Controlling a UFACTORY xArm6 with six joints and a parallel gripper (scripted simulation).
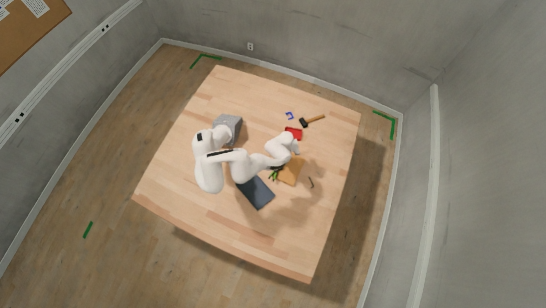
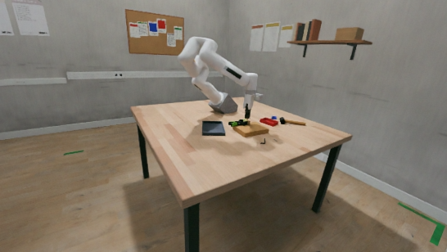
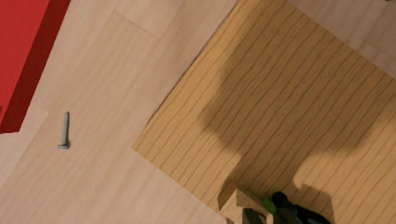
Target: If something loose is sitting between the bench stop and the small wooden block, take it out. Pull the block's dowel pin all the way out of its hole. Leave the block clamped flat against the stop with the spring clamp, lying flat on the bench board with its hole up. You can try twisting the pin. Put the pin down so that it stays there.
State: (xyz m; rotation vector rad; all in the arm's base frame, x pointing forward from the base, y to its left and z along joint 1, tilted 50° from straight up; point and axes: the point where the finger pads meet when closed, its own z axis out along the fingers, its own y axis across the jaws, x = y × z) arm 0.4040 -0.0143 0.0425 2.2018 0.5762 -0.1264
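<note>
The bench board [image 3: 300, 100] lies on the table and also shows in the exterior view [image 2: 250, 129]. The small wooden block [image 3: 235, 202] sits at the board's edge, with the green and black spring clamp [image 3: 287, 210] on it; the clamp also shows in the side view [image 2: 238, 122]. The bench stop and the block's hole are out of sight. My gripper [image 2: 246, 111] hangs upright a little above the clamp and block. It is shut on a thin thing, which I take to be the dowel pin, too small to make out. The fingers do not show in the wrist view.
A red tray [image 2: 268, 121], a blue piece [image 1: 292, 117] and a hammer [image 2: 291, 121] lie beyond the board. A dark tray [image 2: 213, 128] lies to its left. A small grey bolt [image 3: 64, 131] lies near the red tray. A dark L-shaped key [image 2: 263, 141] lies in front.
</note>
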